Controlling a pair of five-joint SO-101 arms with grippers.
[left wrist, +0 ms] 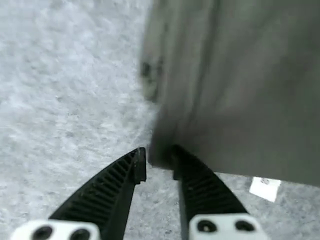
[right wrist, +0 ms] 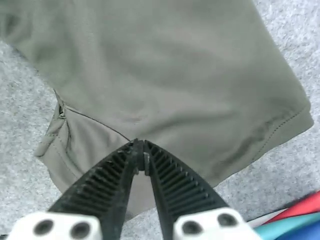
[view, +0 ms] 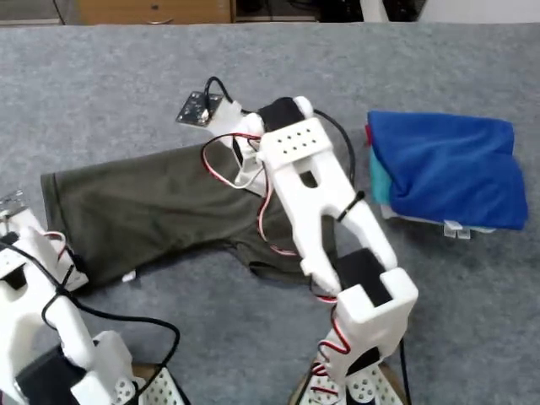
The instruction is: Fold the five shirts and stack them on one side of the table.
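Observation:
An olive shirt (view: 143, 207) lies spread across the middle of the grey table, part of it folded over. My left gripper (left wrist: 159, 160) sits at the shirt's near left corner (view: 74, 272), its fingers closing around that corner with the cloth (left wrist: 240, 100) bunched between the tips. My right gripper (right wrist: 141, 146) is held above the middle of the olive shirt (right wrist: 165, 75), shut and empty near a sleeve. In the high view the right arm (view: 312, 186) stretches over the shirt and hides the part under it.
A stack of folded shirts with a blue one (view: 443, 169) on top rests at the right side of the table. A small white tag (left wrist: 265, 187) pokes out at the olive shirt's near edge. Bare grey table (view: 101, 93) surrounds the shirt.

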